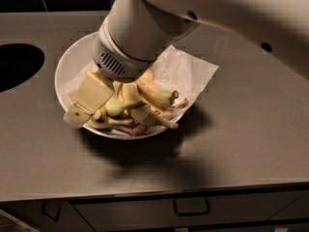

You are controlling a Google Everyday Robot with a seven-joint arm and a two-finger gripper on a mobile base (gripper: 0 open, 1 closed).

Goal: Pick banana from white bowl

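Note:
The white bowl (72, 64) sits on the grey counter, lined with crumpled white paper (186, 71) and holding several bananas. My gripper (110, 115) has come down into the bowl from above, open, with its beige fingers (89, 96) spread over the pile. A yellow-green banana (116, 106) lies between the fingers; I cannot tell whether they touch it. A plump yellow banana with a greenish end and dark tip (155, 94) lies just right of the gripper. The white arm hides the back of the pile.
A dark round opening (17, 64) is cut into the counter at the left. Dark tiles run along the back wall. The counter's front edge has a drawer with a handle (191, 208) below it.

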